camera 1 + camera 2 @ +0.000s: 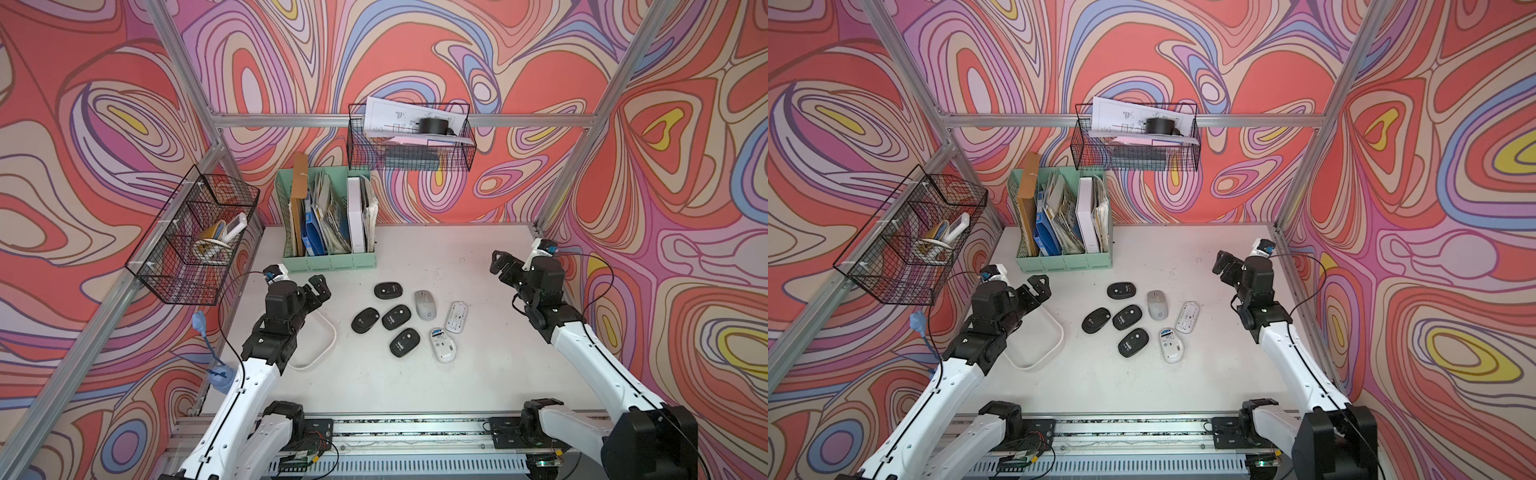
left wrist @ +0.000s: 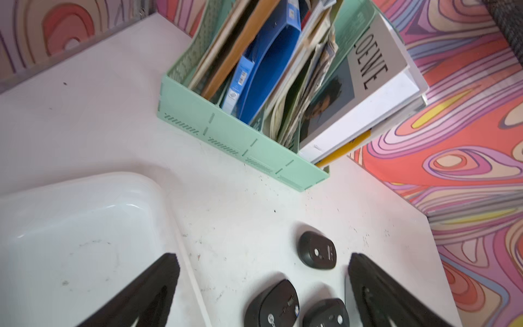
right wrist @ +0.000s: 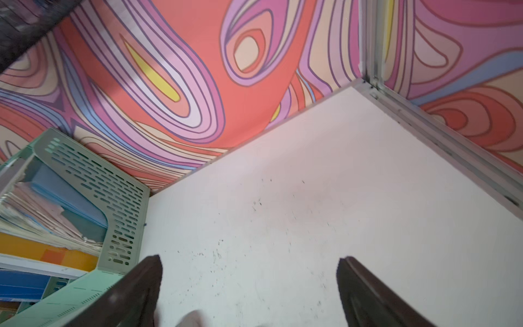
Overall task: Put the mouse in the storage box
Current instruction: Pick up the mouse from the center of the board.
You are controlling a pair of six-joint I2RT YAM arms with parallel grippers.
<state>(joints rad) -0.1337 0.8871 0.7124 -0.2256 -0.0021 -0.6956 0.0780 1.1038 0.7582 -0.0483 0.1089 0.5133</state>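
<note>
Left pincer (image 1: 319, 289) agape above storage box (image 1: 331, 332); mice (image 1: 397, 317) alongside

The white table (image 1: 415, 253), flecked with dark specks, carries a mint-green file organiser (image 1: 328, 264) at its far left, packed with folders and papers. Nearer, by the left edge, sits the white storage box (image 1: 332, 332), partly hidden. Right of the box lies a cluster of mice:
- the far black mouse (image 1: 387, 290)
- the left black mouse (image 1: 365, 320)
- the middle black mouse (image 1: 396, 317)
- the near black mouse (image 1: 404, 343)
- a grey mouse (image 1: 425, 304)
- the far white mouse (image 1: 456, 316) and the near white mouse (image 1: 441, 345), both underside up
</note>
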